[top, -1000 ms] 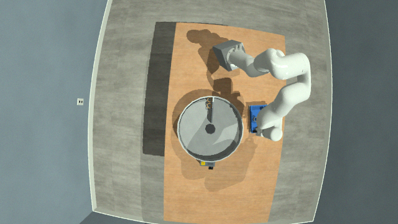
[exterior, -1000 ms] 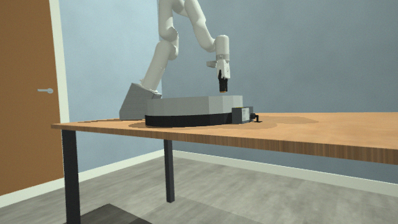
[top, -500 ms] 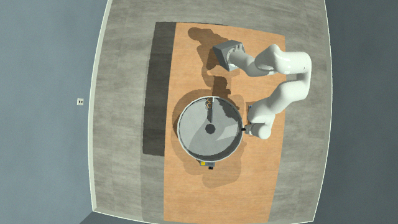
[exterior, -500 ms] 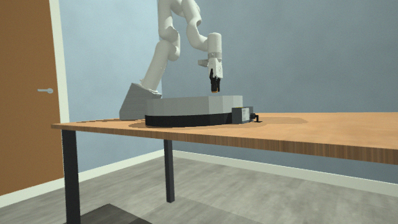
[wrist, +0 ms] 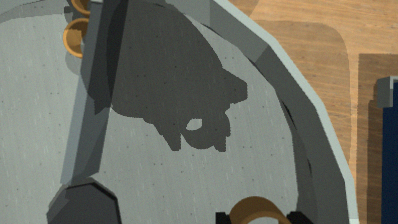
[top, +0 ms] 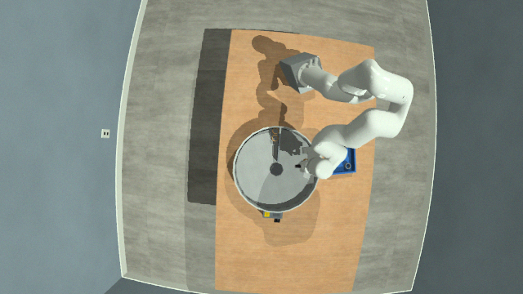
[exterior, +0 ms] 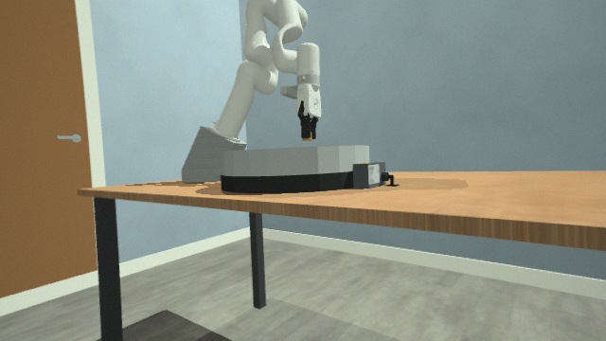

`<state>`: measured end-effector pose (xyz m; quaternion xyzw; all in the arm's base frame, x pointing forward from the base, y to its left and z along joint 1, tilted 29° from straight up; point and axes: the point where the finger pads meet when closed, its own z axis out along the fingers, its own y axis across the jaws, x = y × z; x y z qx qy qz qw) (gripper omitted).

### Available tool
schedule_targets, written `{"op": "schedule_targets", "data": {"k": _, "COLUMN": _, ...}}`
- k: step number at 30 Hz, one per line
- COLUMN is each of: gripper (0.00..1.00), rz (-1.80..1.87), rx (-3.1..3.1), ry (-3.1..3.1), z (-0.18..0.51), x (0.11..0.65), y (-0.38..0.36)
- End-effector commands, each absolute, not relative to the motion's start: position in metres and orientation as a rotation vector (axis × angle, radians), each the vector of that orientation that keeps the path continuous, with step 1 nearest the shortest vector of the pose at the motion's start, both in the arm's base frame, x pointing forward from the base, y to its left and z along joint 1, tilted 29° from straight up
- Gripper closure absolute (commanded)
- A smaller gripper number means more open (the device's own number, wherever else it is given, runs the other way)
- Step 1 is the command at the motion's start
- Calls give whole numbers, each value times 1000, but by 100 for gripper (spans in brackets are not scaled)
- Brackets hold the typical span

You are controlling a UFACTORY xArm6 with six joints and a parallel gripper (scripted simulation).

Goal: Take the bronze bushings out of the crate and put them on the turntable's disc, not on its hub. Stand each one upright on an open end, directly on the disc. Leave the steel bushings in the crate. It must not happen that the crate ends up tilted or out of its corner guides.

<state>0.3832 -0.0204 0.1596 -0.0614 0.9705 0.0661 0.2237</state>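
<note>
My gripper [exterior: 308,134] [wrist: 260,219] is shut on a bronze bushing [exterior: 307,138] [wrist: 254,204], held above the right part of the turntable's disc [top: 253,163] [wrist: 30,125]. The round dark hub [top: 276,169] [wrist: 85,204] is at the disc's centre. Two more bronze bushings stand on the disc beside the divider: one bushing [wrist: 74,38] is partly hidden by the divider, the other bushing [wrist: 81,6] is cut by the top edge of the wrist view. The blue crate [top: 355,160] [wrist: 391,160] is right of the turntable, partly hidden by the arm. One steel bushing [top: 346,167] shows in it.
A raised divider [top: 276,152] [wrist: 91,125] runs from the hub to the rim. A tall pale rim wall [top: 234,163] [exterior: 284,161] [wrist: 320,117] rings the disc. A small control box [top: 272,215] [exterior: 368,175] sits outside the rim, away from the arm's base.
</note>
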Motion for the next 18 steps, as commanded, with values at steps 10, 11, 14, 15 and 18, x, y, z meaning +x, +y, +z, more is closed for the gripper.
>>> {"op": "schedule_targets", "data": {"k": 10, "gripper": 100, "rz": 242, "rx": -200, "ry": 2661, "z": 129, "x": 377, "y": -139}}
{"op": "schedule_targets", "data": {"k": 11, "gripper": 100, "rz": 242, "rx": -200, "ry": 2661, "z": 127, "x": 376, "y": -147}}
{"op": "schedule_targets", "data": {"k": 14, "gripper": 100, "rz": 242, "rx": -200, "ry": 2661, "z": 121, "x": 374, "y": -171}}
{"op": "schedule_targets", "data": {"k": 15, "gripper": 100, "rz": 242, "rx": -200, "ry": 2661, "z": 119, "x": 374, "y": -178}}
{"op": "schedule_targets", "data": {"k": 18, "gripper": 100, "rz": 242, "rx": -200, "ry": 2661, "z": 117, "x": 373, "y": -185}}
